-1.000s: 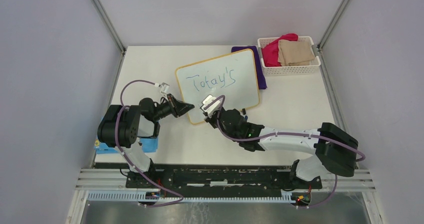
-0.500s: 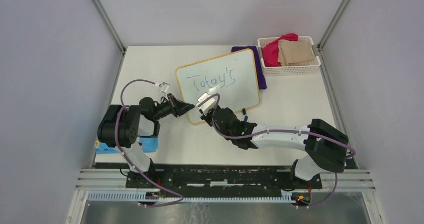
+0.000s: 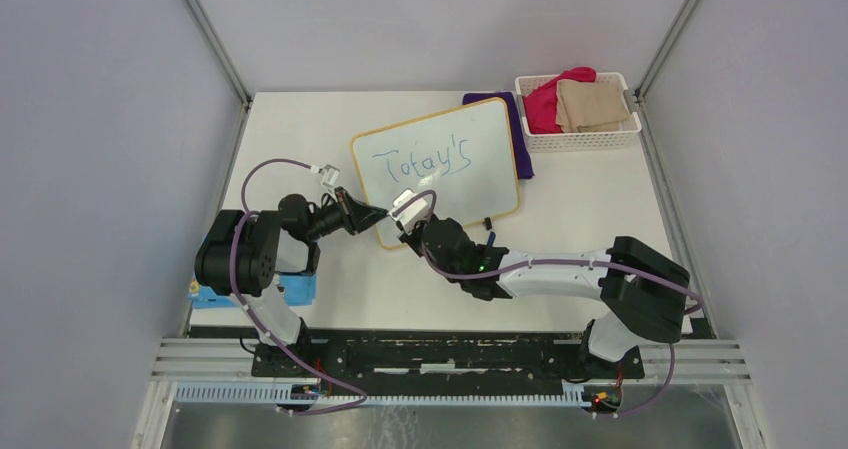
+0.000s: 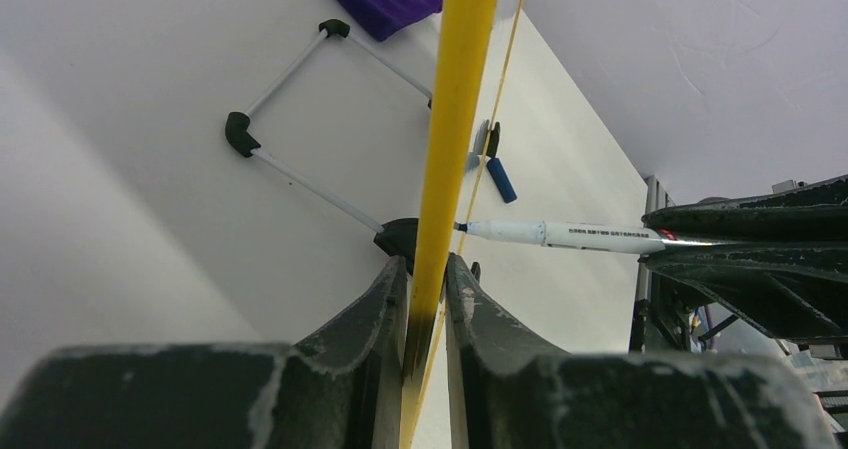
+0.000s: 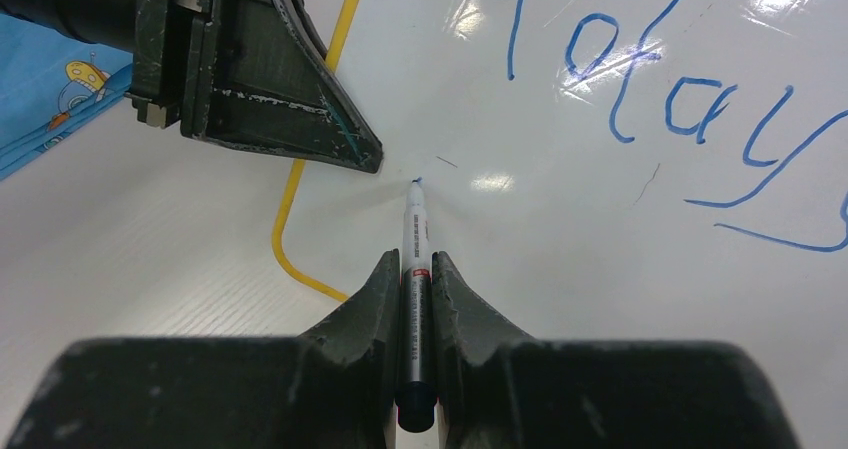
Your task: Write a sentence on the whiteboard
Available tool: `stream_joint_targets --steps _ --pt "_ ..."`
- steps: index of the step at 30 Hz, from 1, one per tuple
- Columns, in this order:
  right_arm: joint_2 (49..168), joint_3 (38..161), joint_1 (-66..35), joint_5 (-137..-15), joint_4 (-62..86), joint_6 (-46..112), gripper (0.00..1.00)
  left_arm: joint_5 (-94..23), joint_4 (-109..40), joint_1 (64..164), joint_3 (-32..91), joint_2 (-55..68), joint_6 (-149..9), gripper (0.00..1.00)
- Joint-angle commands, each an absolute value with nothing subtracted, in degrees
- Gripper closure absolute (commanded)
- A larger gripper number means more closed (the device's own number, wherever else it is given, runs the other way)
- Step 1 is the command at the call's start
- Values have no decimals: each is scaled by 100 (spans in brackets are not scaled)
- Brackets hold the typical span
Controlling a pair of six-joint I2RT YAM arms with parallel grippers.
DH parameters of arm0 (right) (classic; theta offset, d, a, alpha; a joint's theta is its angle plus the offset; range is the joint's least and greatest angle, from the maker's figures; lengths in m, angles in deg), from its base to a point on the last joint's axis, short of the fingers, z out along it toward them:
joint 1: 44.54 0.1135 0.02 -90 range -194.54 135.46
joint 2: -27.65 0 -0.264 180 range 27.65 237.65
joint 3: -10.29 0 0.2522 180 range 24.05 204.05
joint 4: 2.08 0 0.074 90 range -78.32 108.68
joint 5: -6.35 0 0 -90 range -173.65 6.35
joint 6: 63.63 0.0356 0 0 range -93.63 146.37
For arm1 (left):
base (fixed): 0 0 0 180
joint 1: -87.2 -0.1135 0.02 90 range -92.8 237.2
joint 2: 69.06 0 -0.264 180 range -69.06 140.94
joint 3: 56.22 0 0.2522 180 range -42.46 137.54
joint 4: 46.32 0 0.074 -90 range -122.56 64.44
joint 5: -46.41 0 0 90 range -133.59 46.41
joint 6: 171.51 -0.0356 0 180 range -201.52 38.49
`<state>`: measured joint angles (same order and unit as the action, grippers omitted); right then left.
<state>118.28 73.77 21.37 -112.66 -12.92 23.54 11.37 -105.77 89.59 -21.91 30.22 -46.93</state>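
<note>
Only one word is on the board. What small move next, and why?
Probably stroke the marker across the whiteboard to start the second line: the right gripper holds its tip at the bare patch under "Today's", and the left gripper clamps the board's edge.

A: Far right corner of the table (image 3: 300,139)?
B: White basket (image 3: 585,139), with a pink cloth (image 3: 545,104) and a tan cloth (image 3: 592,104) inside. A purple cloth (image 3: 524,154) lies flat just left of it.
A: Near left edge?
B: Blue cloth (image 3: 297,290), cartoon print. A small blue cap (image 4: 502,180) lies loose mid-table.
</note>
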Motion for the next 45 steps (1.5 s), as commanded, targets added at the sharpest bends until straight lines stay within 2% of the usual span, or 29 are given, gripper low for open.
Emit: stream_joint_targets --steps 1,28,37,45 --pt "11884 7597 2160 -11443 -1348 2469 100 904 -10289 8960 -2124 3096 -5075 98" --pt "11569 6986 2145 -11556 -1070 2628 100 890 -10208 8971 -2102 3085 -5103 98" --pt "11101 7229 2142 -11340 -1218 2608 100 886 -10178 8970 -2102 3087 -5110 98" --pt "11310 7562 2043 -11404 -1112 2460 100 876 -10101 8992 -2086 3063 -5150 98"
